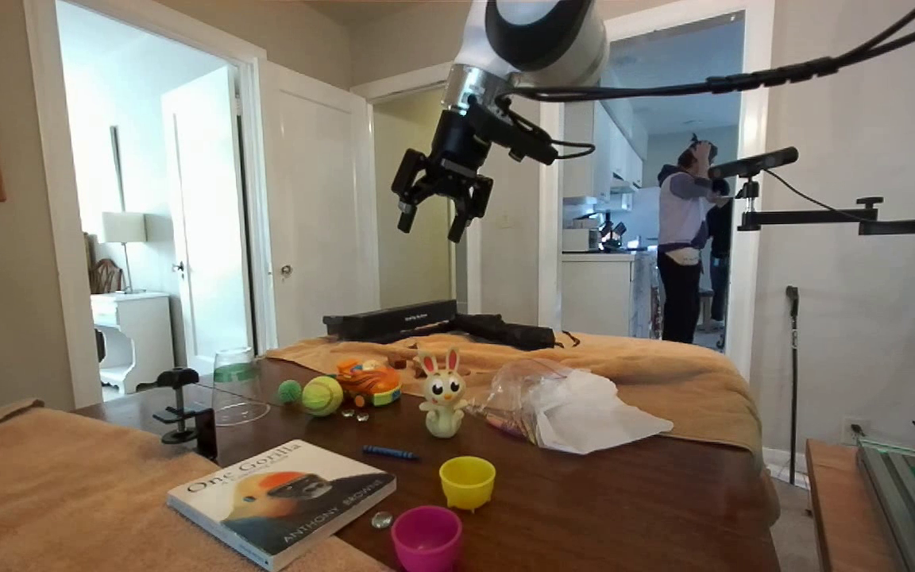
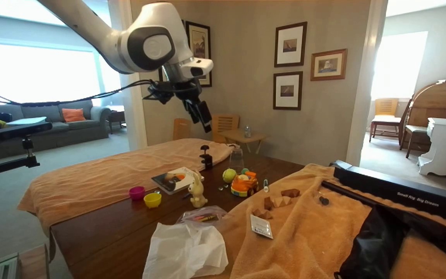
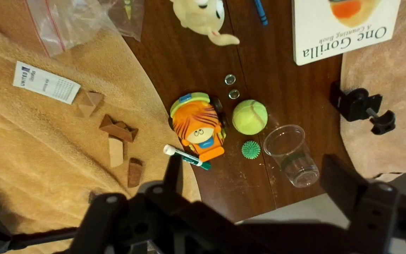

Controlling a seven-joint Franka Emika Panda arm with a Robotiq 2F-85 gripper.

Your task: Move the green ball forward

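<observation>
Claw (image 3: 251, 161) gapes wide, empty; orange toy (image 3: 197, 123), spiky ball (image 3: 250, 150), cup (image 3: 291, 157) crowd the lime ball (image 3: 249, 117).

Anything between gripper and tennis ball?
Nothing visible: the gripper hangs open overhead, and the wrist view shows the tennis ball uncovered. Close beside it, not over it, are the orange toy car, the spiky green ball and the clear plastic cup; descending wide open might bump one.

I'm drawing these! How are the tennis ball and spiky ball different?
The tennis ball is yellow-green; the spiky ball is darker green. The tennis ball is bigger than the spiky ball. The tennis ball has a seam; the spiky ball has spikes. Both are round.
</observation>
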